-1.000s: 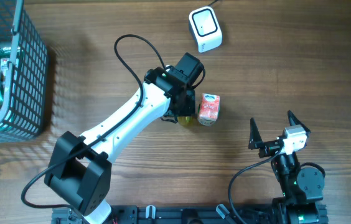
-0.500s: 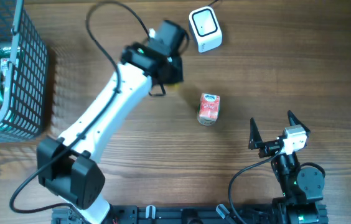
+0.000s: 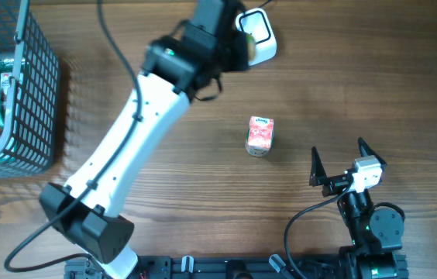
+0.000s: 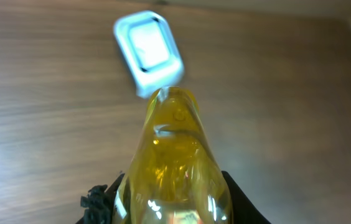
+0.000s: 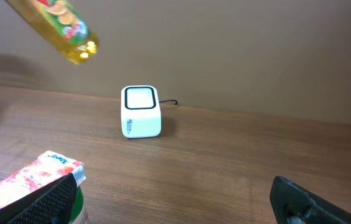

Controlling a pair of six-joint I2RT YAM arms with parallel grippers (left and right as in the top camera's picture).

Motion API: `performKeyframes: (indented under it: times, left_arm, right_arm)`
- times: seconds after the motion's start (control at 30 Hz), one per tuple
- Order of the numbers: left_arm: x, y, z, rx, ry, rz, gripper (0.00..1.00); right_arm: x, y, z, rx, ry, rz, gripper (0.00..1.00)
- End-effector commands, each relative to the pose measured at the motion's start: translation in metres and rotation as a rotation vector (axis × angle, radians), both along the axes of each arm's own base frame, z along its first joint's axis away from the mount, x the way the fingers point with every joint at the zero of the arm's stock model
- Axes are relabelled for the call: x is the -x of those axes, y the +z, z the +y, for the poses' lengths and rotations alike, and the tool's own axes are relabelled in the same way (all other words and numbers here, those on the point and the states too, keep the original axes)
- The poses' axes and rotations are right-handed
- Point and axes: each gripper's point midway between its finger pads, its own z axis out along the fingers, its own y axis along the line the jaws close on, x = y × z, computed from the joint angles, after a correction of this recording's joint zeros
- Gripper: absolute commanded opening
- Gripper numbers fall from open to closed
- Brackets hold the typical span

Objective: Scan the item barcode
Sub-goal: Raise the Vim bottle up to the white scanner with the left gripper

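Observation:
A yellow, see-through bottle (image 4: 175, 155) with a colourful label is clamped in my left gripper (image 4: 174, 202), black fingers (image 4: 104, 202) on both sides of it. It hangs in the air, tilted, its far end close to the white scanner (image 4: 149, 53). In the right wrist view the bottle (image 5: 60, 28) floats up and left of the scanner (image 5: 141, 112). Seen from overhead, the left gripper (image 3: 226, 39) sits right beside the scanner (image 3: 257, 35) and hides the bottle. My right gripper (image 3: 338, 151) stands open and empty at the near right.
A pink-and-white carton (image 3: 260, 135) stands mid-table, close to the right gripper's left finger (image 5: 45, 202). A wire basket (image 3: 17, 93) with packaged goods stands at the left edge. The scanner's cable runs off the far edge.
The left arm has lifted the yellow bottle from beside the carton and swung it toward the far side, up to the scanner. The right arm has not moved.

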Motion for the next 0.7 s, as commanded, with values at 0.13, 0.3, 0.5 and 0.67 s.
performKeyframes:
  times: [0.13, 0.3, 0.5, 0.67]
  left_arm:
    - [0.06, -0.002, -0.086, 0.059, -0.167, 0.043, 0.16]
    - [0.074, -0.023, -0.109, 0.033, -0.191, 0.076, 0.15]
    - [0.088, -0.054, -0.129, -0.012, -0.23, 0.134, 0.13]
    - [0.109, -0.075, -0.145, -0.061, -0.274, 0.17, 0.15]
  right_arm:
    - [0.0, 0.002, -0.002, 0.004, -0.013, -0.009, 1.0]
    - [0.0, 0.002, -0.002, 0.004, -0.013, -0.009, 1.0]
    - [0.0, 0.002, -0.002, 0.004, -0.013, -0.009, 1.0]
    - [0.0, 0.002, -0.002, 0.004, -0.013, -0.009, 1.0]
